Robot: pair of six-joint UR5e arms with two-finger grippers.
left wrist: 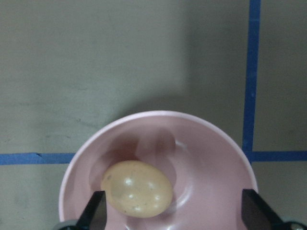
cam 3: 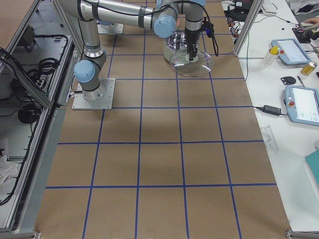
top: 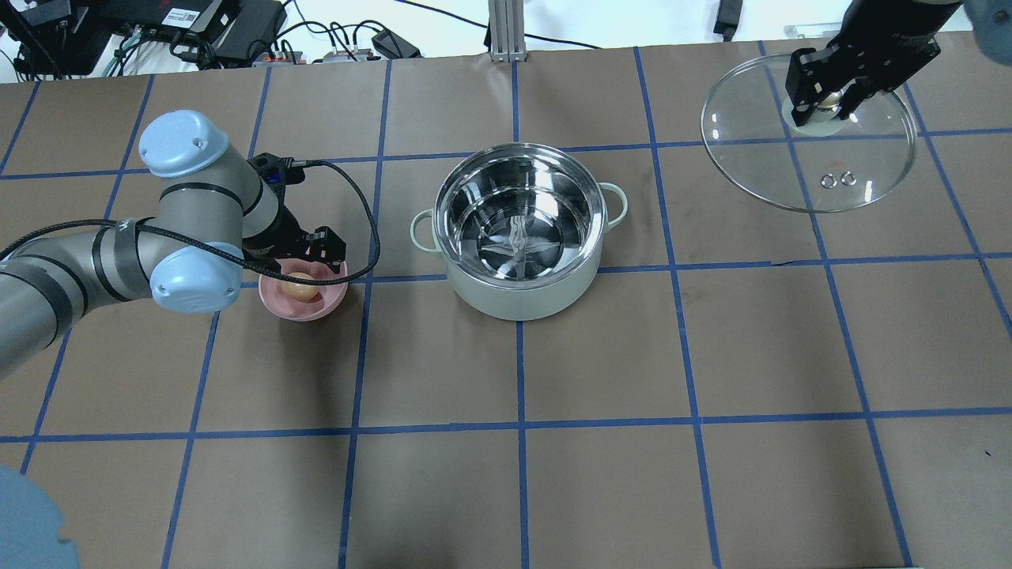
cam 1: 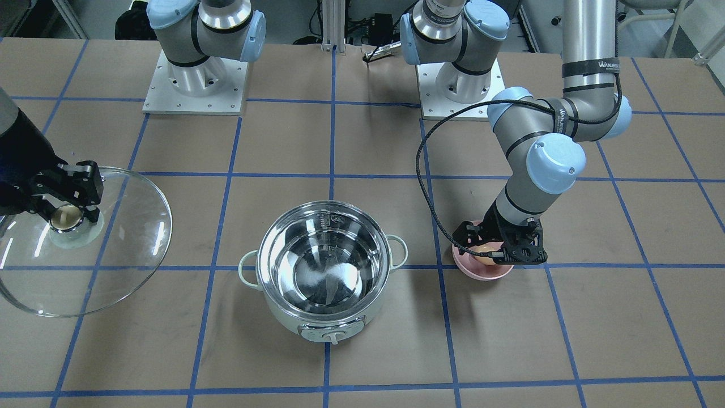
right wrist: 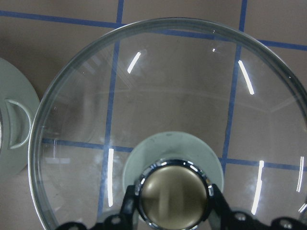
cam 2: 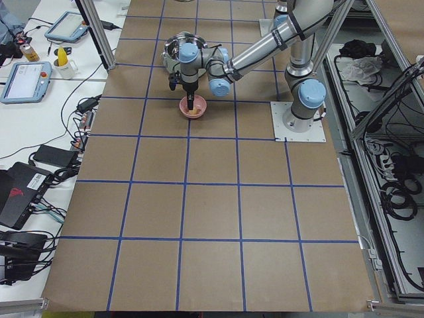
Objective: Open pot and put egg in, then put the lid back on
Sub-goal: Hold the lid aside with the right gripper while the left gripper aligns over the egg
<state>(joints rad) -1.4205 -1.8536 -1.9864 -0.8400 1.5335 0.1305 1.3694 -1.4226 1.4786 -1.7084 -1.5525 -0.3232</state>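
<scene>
In the pink bowl (left wrist: pixel 211 143) beside the open pot (top: pixel 518 296), the egg (left wrist: pixel 137 189) lies on its side, its long axis running finger to finger of the wide-open left pincer (left wrist: pixel 175 215), which grips nothing. The right pincer (right wrist: pixel 173 205) is clamped on the knob (right wrist: pixel 173 191) of the lid (right wrist: pixel 182 81).

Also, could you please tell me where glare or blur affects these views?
Right wrist view: white light streaks glare across the glass lid. Front-facing view: the steel inside of the pot mirrors bright patches. Left wrist view: the egg looks slightly soft, with small highlights.
</scene>
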